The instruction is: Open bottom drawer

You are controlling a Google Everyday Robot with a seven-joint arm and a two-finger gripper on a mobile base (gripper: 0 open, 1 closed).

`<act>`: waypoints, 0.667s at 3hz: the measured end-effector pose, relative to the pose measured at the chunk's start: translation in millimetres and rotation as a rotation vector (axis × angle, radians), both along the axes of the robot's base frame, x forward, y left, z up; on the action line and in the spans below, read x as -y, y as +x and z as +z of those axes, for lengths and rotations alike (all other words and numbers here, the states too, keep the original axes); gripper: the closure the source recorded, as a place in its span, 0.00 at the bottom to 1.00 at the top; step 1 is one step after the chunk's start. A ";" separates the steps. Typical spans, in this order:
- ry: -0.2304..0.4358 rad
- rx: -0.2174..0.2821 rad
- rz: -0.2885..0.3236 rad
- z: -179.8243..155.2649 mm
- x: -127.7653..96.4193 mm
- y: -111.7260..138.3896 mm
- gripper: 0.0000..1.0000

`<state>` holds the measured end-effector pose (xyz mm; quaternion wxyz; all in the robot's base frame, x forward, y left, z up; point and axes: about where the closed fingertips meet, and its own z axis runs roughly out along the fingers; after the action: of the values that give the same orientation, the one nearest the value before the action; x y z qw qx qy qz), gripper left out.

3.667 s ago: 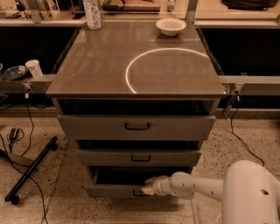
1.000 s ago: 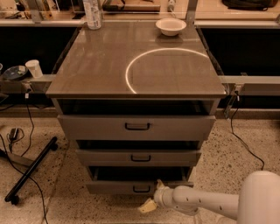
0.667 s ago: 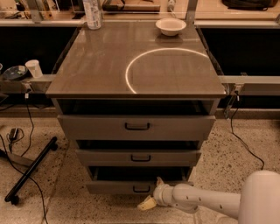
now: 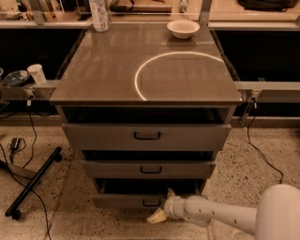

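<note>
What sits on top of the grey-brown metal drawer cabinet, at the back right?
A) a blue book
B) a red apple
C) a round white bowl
C: the round white bowl rests there, while the robot's gripper is down low at the bottom drawer, right of its black loop handle.

Looks like a robotics lab or workshop, not a home. Bare speckled terrazzo floor (image 4: pixel 70 206) crossed by loose black cables (image 4: pixel 264 158), with a black wheeled stand leg (image 4: pixel 33 183) lying on the left. Aluminium rails (image 4: pixel 269 86) on both sides of a grey-brown metal drawer cabinet (image 4: pixel 187 137), a paper cup (image 4: pixel 36 73) parked on the left one. On the tabletop (image 4: pixel 108 70), a sharp ring-light reflection (image 4: pixel 139 79), a white bowl (image 4: pixel 183 28) and a bottle (image 4: pixel 98 14). Low at the front, a white robot arm (image 4: pixel 220 215), its hand (image 4: pixel 161 208) just beside the bottom drawer (image 4: pixel 122 201)
</note>
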<state>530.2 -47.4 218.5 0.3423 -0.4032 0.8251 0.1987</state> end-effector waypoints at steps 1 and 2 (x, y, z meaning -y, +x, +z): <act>0.000 0.040 -0.001 1.0 -3.9 31.0 0.00; 0.000 0.040 -0.001 0.9 -3.9 31.1 0.00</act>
<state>561.3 -43.5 219.4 0.3589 -0.4067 0.8183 0.1903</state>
